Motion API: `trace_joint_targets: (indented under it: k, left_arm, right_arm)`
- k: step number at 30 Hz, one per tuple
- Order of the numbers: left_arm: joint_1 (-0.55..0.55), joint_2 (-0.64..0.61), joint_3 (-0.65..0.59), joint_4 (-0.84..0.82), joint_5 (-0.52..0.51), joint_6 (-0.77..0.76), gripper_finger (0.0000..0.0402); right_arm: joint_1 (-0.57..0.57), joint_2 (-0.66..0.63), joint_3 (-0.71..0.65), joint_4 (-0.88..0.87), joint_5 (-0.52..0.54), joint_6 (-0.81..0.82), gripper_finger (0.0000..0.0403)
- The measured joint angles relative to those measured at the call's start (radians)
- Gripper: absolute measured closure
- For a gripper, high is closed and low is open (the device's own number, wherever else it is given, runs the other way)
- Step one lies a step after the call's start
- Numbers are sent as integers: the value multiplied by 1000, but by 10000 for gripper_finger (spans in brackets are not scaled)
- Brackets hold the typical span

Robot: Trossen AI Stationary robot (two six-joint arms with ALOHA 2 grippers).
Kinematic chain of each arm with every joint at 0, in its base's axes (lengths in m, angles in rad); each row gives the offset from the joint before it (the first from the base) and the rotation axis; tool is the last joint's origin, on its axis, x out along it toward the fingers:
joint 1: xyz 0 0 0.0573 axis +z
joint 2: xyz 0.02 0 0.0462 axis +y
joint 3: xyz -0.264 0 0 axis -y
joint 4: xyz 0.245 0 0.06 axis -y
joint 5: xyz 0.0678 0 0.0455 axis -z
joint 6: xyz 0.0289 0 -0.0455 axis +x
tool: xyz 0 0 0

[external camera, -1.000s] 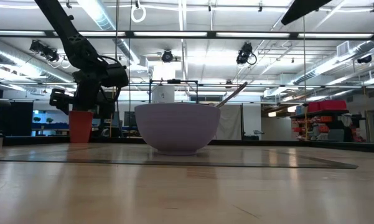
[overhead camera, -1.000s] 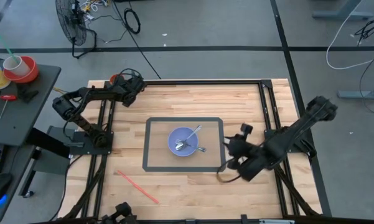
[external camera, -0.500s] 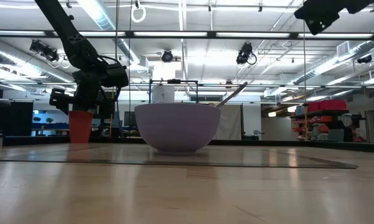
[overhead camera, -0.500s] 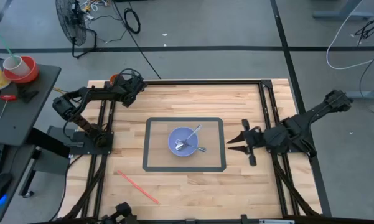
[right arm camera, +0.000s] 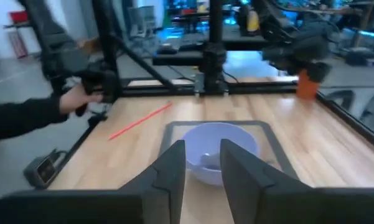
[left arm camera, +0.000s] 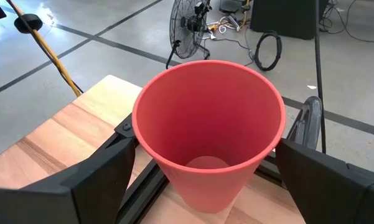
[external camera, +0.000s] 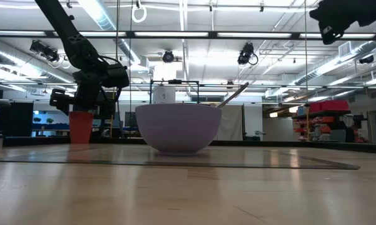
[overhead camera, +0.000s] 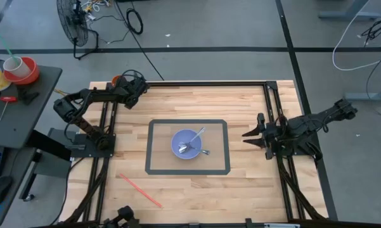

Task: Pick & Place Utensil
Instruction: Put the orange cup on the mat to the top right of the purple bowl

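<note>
Your left gripper [left arm camera: 205, 180] open round red cup [left arm camera: 208, 134], likely staged to grasp; right gripper [overhead camera: 248, 135] slightly parted, empty | utensils [overhead camera: 196, 142] in bowl [overhead camera: 189, 144]

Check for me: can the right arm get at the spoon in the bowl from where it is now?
Probably yes. The right gripper holds nothing at the mat's right edge, and nothing lies between it and the bowl, where the spoon handle leans out, exposed.

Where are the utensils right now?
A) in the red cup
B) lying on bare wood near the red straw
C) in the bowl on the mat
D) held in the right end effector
C: the high view shows the utensils resting inside the bowl at the middle of the mat, handles poking over its rim.
</note>
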Motion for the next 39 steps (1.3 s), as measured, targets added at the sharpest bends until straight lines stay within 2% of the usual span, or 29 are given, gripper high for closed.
trace_joint_targets:
  k: [5,9,14,21,26,39]
  left_arm:
    - [0,0,0,0,0,3,12]
    - [0,0,0,0,0,16,12]
    - [0,0,0,1,1,16,12]
    - [0,0,0,3,1,17,12]
    - [0,0,0,4,11,18,12]
    - [0,0,0,7,243,16,12]
  right_arm:
    - [0,-12,-12,-4,246,120,298]
    - [0,-8,-12,-4,320,125,298]
    - [1,-4,-12,-3,283,182,298]
    - [1,-4,-12,-4,188,165,298]
    - [1,-4,-12,-4,165,165,298]
    - [1,-4,-12,-4,165,165,298]
